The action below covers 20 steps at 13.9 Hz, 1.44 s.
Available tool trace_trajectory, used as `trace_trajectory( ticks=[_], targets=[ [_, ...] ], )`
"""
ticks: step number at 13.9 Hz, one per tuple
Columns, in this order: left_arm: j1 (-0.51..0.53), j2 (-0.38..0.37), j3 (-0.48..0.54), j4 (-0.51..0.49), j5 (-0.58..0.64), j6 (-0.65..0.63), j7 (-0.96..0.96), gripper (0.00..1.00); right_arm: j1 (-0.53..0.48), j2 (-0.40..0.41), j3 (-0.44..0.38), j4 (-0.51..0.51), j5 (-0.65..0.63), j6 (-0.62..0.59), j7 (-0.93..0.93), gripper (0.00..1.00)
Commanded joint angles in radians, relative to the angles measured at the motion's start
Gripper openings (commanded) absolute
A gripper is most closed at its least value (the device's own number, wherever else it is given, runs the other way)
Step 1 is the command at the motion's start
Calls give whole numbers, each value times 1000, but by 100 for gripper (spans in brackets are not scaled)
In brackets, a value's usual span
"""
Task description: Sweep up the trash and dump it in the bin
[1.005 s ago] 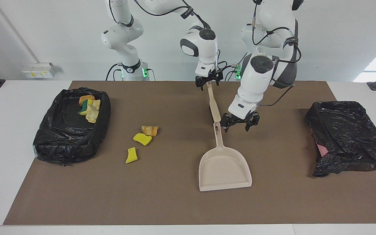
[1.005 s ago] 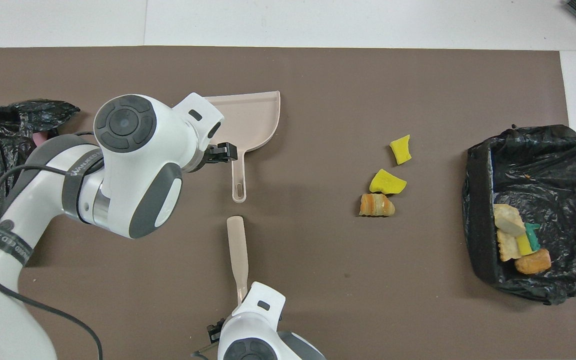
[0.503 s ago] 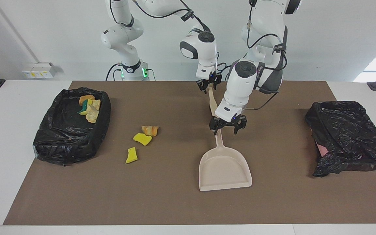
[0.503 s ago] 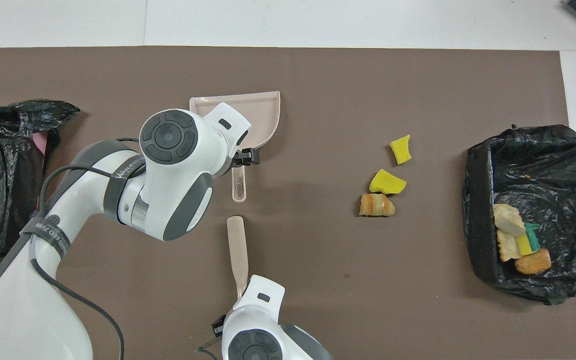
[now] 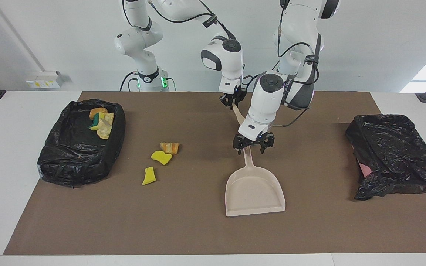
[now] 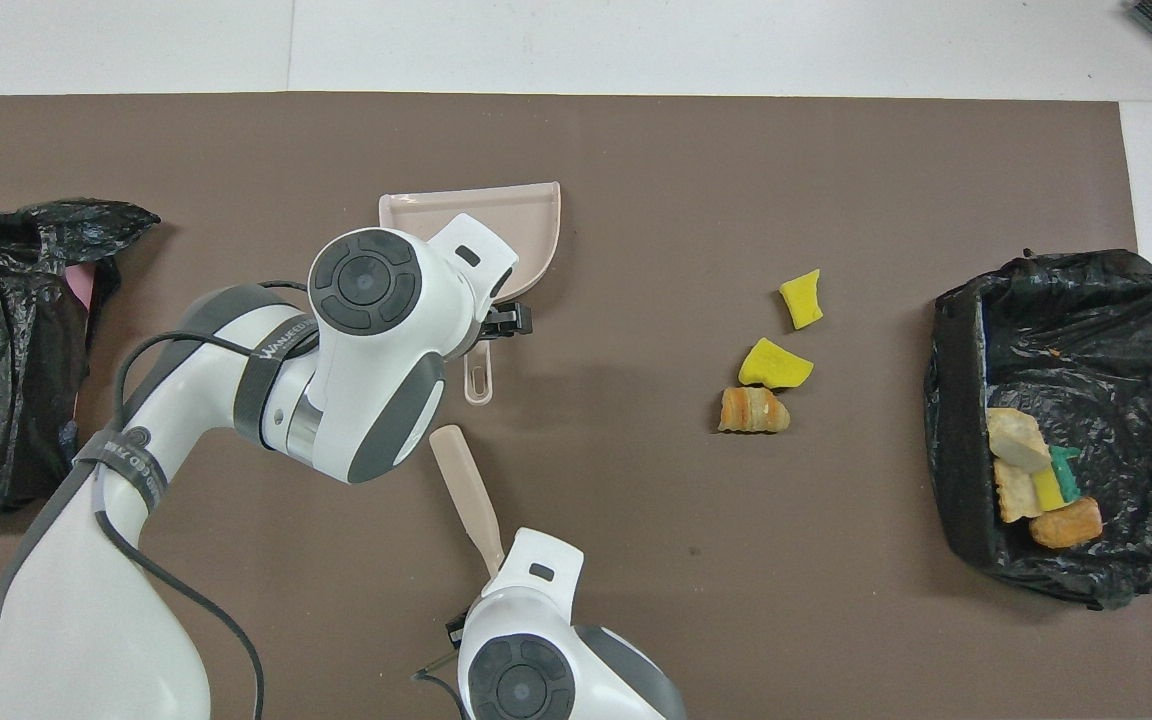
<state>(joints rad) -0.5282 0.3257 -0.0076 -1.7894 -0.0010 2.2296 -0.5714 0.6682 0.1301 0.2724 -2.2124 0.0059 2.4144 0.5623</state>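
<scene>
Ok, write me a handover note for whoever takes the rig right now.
Right gripper: shut on the beige brush, near the robots.
Left gripper: open, at the handle of the beige plastic dustpan, mid-table.
Done: some scraps already lie in the black-lined bin at the right arm's end.
Left: two yellow sponge scraps and one striped pastry on the brown mat, beside that bin; grasp the dustpan, sweep, dump.

Bright, even light — soft shadows.
</scene>
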Motion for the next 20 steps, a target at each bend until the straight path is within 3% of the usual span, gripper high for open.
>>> trace_trajectory(
  ticks=[1,3,6,7,10,12,13,14,15,17,20],
  targets=[
    [-38,32,15,5,29,25,-38,97,-53,-75,2,-3,-21,-102,-21,0],
    [-38,32,15,2,29,22,-39,80,-103,-134,4,-3,-21,-213,-54,0],
    [-39,30,15,-11,29,18,-36,62,-215,-237,5,-6,-21,-372,-125,0],
    [-38,29,15,-13,29,12,-36,48,-266,-263,5,-6,-21,-423,-151,0],
    [-33,26,15,-30,29,8,-35,46,-392,-285,2,-4,-27,-485,-157,0],
    [-33,24,15,-30,29,7,-35,46,-517,-264,5,-4,-137,-471,-162,0],
    [-30,24,15,-30,29,7,-35,39,-570,-251,5,-3,-167,-466,-183,0],
    [-30,24,15,-30,29,7,-31,9,-610,-242,5,-1,-188,-459,-217,0],
    [-27,26,15,-27,30,7,-24,0,-648,-239,5,-3,-201,-445,-234,0],
    [-24,26,17,-18,64,5,-16,0,-703,-231,5,-6,-263,-425,-274,0],
    [9,-19,24,-13,84,-37,91,0,-811,-169,5,-6,-332,-287,-379,0]
  ],
)
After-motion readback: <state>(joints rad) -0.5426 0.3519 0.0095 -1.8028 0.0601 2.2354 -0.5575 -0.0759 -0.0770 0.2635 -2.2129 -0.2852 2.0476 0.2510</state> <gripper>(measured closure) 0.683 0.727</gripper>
